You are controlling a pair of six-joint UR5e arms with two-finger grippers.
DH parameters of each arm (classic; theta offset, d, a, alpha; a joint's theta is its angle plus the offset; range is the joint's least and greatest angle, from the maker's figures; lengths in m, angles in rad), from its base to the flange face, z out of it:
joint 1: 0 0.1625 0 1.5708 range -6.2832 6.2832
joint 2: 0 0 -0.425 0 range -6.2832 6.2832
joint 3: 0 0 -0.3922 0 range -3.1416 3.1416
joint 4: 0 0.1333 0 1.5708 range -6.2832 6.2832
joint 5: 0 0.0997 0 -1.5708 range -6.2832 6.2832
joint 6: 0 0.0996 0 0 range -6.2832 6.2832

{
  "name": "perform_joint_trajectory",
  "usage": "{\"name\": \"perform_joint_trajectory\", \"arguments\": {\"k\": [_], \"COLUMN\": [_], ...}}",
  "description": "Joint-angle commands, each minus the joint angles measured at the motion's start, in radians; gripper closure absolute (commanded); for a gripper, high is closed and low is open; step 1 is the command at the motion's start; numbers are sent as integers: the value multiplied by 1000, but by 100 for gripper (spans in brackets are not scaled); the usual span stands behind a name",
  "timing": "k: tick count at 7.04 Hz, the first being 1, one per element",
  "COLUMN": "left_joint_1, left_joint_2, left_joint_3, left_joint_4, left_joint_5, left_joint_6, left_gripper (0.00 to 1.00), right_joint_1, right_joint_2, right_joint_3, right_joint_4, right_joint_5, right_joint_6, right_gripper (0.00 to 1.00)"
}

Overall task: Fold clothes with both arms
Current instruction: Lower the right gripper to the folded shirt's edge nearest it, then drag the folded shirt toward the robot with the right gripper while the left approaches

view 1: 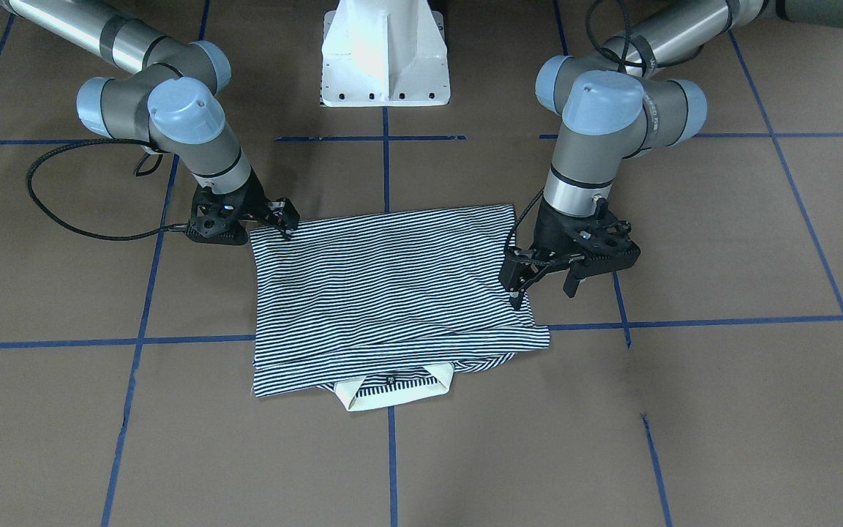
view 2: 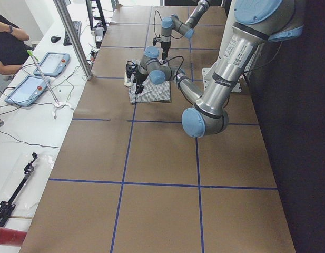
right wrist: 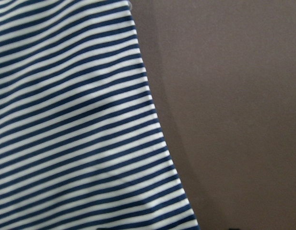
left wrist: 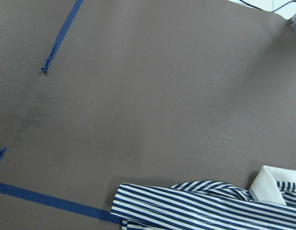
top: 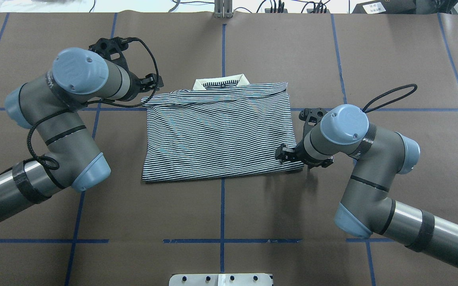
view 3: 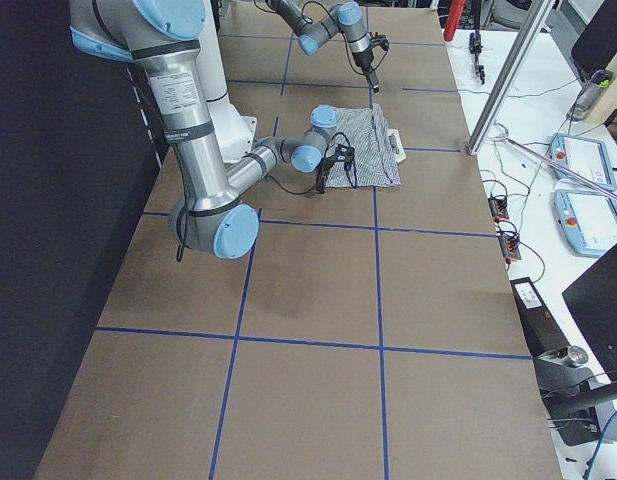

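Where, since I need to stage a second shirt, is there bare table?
Bare table between the shirt's hem and the white base, also beyond its collar. Crowded at both side edges: left gripper, right gripper.

Table: brown top [top: 292, 206] gridded with blue tape [top: 222, 214] | your side: white bench [view 2: 25, 158], two tablets [view 2: 50, 63], loose cables [view 2: 61, 105] | metal post [view 2: 72, 37] at the bench edge | light: even

Left arm [view 2: 225, 68] fills the upper right, huge and near, its elbow dropping to centre frame before it reaches back to the striped polo shirt [view 2: 151, 94], small in the upper centre on the brown table [view 2: 162, 211]. Right arm [view 2: 175, 22], tiny, sits top centre, beyond the shirt. Down the left edge runs a white bench [view 2: 20, 132] with two tablets [view 2: 26, 89]; a person [view 2: 7, 39] leans in at upper left
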Motion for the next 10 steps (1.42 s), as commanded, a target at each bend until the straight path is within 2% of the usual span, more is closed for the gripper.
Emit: {"name": "perform_joint_trajectory", "arguments": {"k": [1,4,6,7,9,10], "left_joint_1": [1,9,9,10,29,38], "left_joint_2": [13,8,8,5,4,2], "left_joint_3": [0,0,-2,-6,-8,-8], "left_joint_4": [-3,-4,-4,-4,-4,-6], "left_joint_5": [3,3,3,3,4,6], "left_joint_6": [1,-16,-16,-21,-27,-47], "left_gripper": [0,0,0,0,0,0], "right_joint_1": [1,7,5,-19,-99,-161], "right_joint_2": [0,-2,-10,-54,-214,-264], "right_joint_3": [6,23,134,206,375,415], "right_joint_4": [0,-18,-169,-232,-269,-271], "right_joint_5": [6,9,14,8,34,34], "right_joint_6": [-7,-7,-6,-3,46,85], "right_gripper": [100,100,100,100,100,100]}}
